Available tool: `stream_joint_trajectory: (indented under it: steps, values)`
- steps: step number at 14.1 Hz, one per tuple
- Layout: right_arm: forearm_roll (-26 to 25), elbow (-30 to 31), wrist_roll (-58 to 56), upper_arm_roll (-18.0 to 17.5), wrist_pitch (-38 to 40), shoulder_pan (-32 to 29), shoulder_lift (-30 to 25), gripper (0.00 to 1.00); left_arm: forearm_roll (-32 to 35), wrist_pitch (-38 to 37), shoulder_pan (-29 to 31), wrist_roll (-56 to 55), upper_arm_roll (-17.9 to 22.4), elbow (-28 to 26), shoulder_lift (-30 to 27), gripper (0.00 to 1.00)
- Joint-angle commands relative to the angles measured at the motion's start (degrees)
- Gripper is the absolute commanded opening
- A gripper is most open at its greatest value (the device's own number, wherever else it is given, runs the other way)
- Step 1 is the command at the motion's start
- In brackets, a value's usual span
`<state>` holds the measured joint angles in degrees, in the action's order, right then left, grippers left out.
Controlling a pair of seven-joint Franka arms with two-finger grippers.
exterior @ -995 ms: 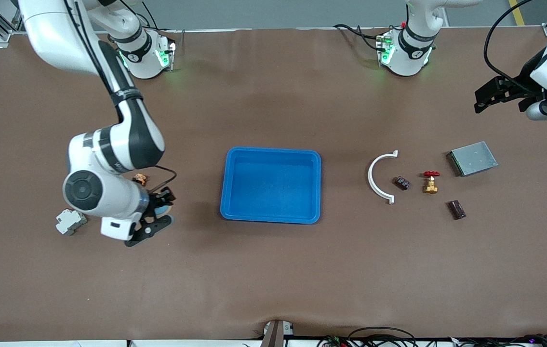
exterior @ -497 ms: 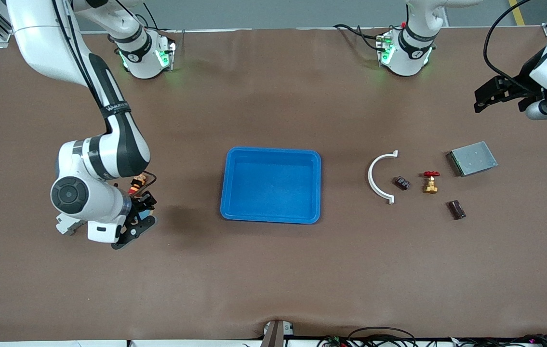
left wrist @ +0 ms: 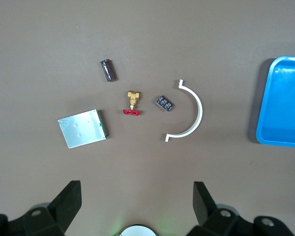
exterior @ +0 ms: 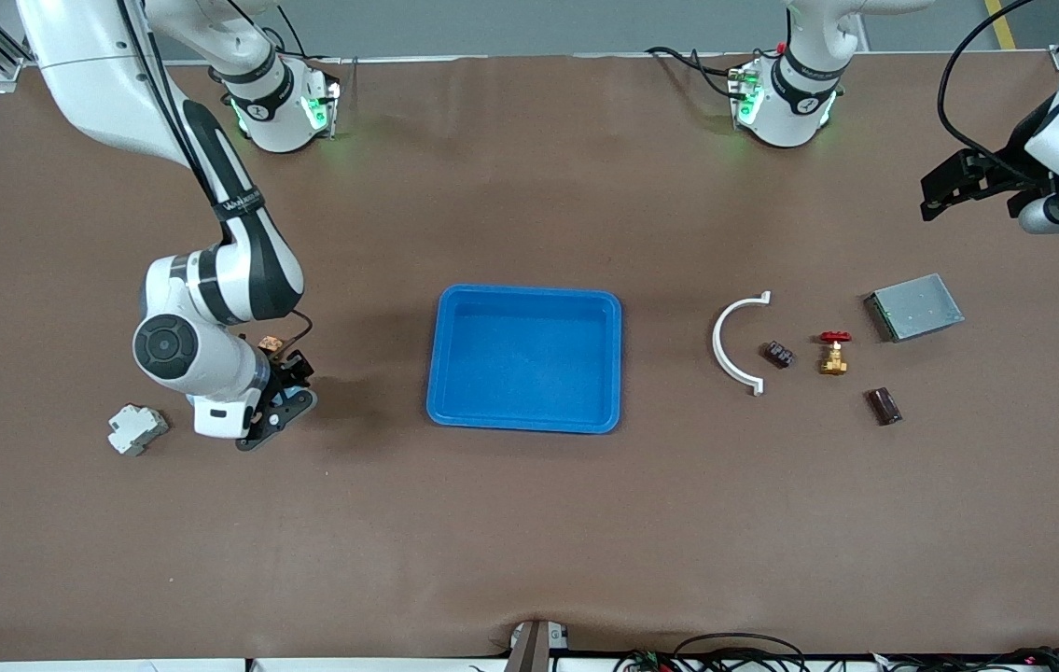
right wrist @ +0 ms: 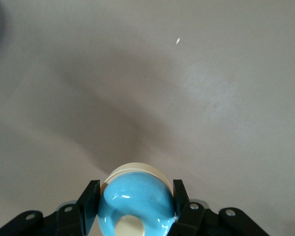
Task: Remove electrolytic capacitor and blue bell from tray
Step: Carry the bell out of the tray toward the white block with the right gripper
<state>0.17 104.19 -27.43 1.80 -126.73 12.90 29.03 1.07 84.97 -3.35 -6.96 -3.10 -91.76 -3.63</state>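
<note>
In the front view, the blue tray (exterior: 525, 358) sat in the middle of the table with nothing in it. The right gripper (exterior: 285, 397) hung low over the table between the tray and a small white block (exterior: 136, 428), toward the right arm's end; the bell itself was hidden there by the wrist. A small orange part (exterior: 271, 344) lay just beside that wrist. The left gripper (exterior: 968, 182) waited in the air at the left arm's end, over bare table. Near it lay a metal box (exterior: 915, 307), a red-handled brass valve (exterior: 833, 352), a white curved strip (exterior: 736, 344), a small dark part (exterior: 778, 355) and the dark capacitor (exterior: 884, 406), nearest the front camera of these.

In the left wrist view, the jaws stood wide apart and empty, with the capacitor (left wrist: 108, 70) on the table well below them.

In the right wrist view, the fingers (right wrist: 90, 199) were clamped on the blue bell (right wrist: 136, 201), which sat squarely between them above bare table.
</note>
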Motion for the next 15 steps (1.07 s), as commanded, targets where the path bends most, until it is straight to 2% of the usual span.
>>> stream_joint_trajectory:
  steps: [1,5,15]
  values:
    - [0.1,3.6,-0.9,-0.8,-1.7,-0.9,-2.2,0.16,1.3,0.9,-0.1,-0.1,0.0,0.7,0.8,1.00]
    - [0.2,7.6,-1.0,-0.9,-8.6,-0.9,-2.0,0.16,1.2,2.7,-0.2,-0.1,0.0,0.7,1.5,1.00]
    - [0.6,8.2,-1.0,-0.9,-11.6,-0.9,-0.1,0.16,1.3,2.8,-0.1,-0.1,0.0,0.6,1.6,1.00]
